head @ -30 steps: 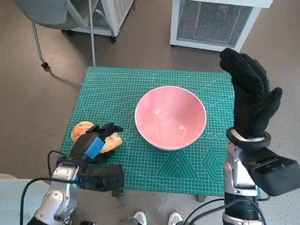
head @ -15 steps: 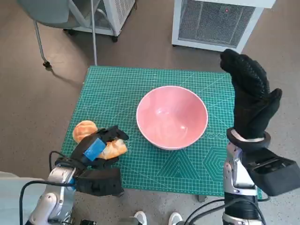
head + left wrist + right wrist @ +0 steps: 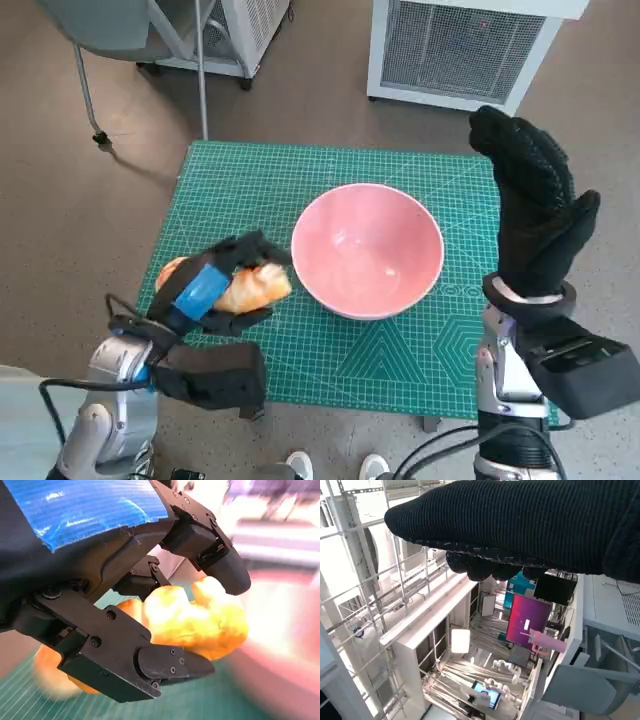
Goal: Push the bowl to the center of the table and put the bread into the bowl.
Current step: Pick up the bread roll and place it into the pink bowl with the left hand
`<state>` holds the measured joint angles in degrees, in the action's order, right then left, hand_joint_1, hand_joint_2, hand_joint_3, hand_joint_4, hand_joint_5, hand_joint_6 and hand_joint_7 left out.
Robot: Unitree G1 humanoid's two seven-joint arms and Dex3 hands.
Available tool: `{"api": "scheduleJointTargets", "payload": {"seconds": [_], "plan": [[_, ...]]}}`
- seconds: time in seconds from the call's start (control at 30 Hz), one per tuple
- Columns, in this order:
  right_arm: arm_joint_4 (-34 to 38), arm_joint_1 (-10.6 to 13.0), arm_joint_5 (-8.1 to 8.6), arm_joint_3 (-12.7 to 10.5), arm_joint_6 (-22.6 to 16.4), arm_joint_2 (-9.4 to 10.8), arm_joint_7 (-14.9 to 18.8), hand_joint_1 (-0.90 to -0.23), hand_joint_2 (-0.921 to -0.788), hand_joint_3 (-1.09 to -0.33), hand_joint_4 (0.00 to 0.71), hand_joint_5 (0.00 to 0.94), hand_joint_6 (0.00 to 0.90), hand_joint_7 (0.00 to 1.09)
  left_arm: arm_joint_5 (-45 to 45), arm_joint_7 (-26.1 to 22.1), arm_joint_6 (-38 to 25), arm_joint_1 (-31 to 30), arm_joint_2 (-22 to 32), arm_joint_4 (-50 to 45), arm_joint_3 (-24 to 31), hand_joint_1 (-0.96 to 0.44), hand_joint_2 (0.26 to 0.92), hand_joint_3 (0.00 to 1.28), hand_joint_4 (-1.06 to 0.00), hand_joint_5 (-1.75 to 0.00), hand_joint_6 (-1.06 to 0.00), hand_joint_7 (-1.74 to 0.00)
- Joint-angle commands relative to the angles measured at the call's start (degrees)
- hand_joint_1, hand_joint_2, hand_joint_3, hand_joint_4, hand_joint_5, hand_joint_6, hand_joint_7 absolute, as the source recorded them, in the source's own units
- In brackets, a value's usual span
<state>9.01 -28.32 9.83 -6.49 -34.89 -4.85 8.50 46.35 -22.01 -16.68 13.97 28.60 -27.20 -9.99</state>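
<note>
The pink bowl (image 3: 367,250) stands near the middle of the green mat. My left hand (image 3: 212,288) grips a golden bread piece (image 3: 260,288) just left of the bowl's rim, lifted off the mat. In the left wrist view the bread (image 3: 200,622) sits between the black fingers (image 3: 165,665), with the blurred pink bowl (image 3: 285,645) close beyond. A second bread piece (image 3: 170,272) lies on the mat behind the hand, also blurred in the wrist view (image 3: 50,677). My right hand (image 3: 535,205) is raised above the table's right edge, open and holding nothing; its glove (image 3: 520,525) covers the top of that wrist view.
The green cutting mat (image 3: 330,170) covers the small table. A white ventilated unit (image 3: 460,50) stands behind it, and chair legs (image 3: 90,100) are at the back left. A person's shoes (image 3: 330,465) show at the front edge.
My left hand has lifted one bread piece and carried it right, up to the bowl's left rim. The other bread piece stays on the mat. The right hand has not moved.
</note>
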Motion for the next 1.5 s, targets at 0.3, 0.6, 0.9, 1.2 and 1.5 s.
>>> {"api": "scheduleJointTargets", "payload": {"seconds": [0.3,0.6,0.9,1.2,1.5], "plan": [[0.47,0.95,0.05,-0.21,-0.22,-0.05,0.22,-0.529,-0.921,-0.706,0.333,0.019,-0.001,0.72,0.21,-0.88,2.14,14.09,-5.65,-1.92,-3.16,0.00,0.774,0.29,-0.73,-1.28,-0.72,-0.97],[0.02,1.52,0.69,-0.69,-0.47,-0.68,0.61,-0.530,-0.921,-0.710,0.333,0.019,-0.001,0.72,2.63,0.92,6.14,23.55,-8.71,8.47,-8.23,0.00,0.378,1.10,-0.49,-1.72,-0.70,-1.34],[-0.14,1.92,0.82,-1.06,-1.02,-0.80,0.49,-0.538,-0.921,-0.704,0.333,0.019,-0.001,0.72,6.67,1.98,8.08,29.87,-11.71,19.58,-13.83,0.00,0.377,1.12,-0.55,-1.67,-0.61,-1.44],[-0.64,2.40,0.75,-1.26,-1.17,-0.67,0.25,-0.537,-0.921,-0.700,0.333,0.019,-0.001,0.72,5.75,1.36,9.43,33.08,-14.04,32.05,-16.64,0.00,0.609,0.72,-0.62,-1.43,-0.50,-1.39],[-0.98,2.62,0.82,-1.34,-1.04,-0.37,-0.04,-0.535,-0.921,-0.694,0.333,0.018,-0.001,0.73,-0.88,-9.37,9.46,33.84,-13.03,36.11,-16.89,-0.08,0.857,0.15,-0.38,-0.45,-0.39,-0.52]]}}
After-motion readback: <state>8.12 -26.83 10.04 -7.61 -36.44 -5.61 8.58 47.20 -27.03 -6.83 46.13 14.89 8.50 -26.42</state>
